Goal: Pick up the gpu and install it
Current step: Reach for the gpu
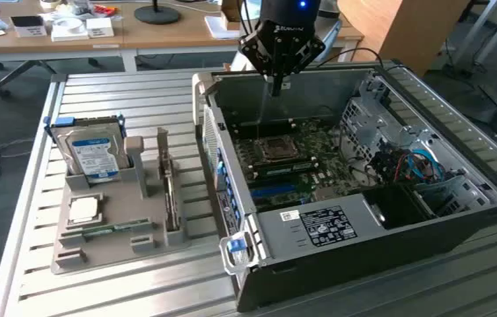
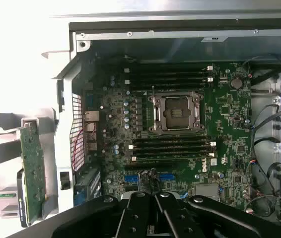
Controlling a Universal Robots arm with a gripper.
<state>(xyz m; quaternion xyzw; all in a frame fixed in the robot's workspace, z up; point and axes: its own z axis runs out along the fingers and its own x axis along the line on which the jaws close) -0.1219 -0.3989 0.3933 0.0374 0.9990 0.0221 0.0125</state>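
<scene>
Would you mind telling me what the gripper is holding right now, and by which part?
Nothing: the gripper is shut and empty above the open computer case, and the gpu stands on edge in the grey tray.

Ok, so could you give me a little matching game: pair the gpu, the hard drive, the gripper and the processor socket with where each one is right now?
1 gpu
2 hard drive
3 gripper
4 processor socket

A in the middle of the motherboard
B shut, above the open computer case
C on edge in the grey holder, on the side by the case
D upright in the holder, blue-white label showing

Pairs: 1-C, 2-D, 3-B, 4-A.
</scene>
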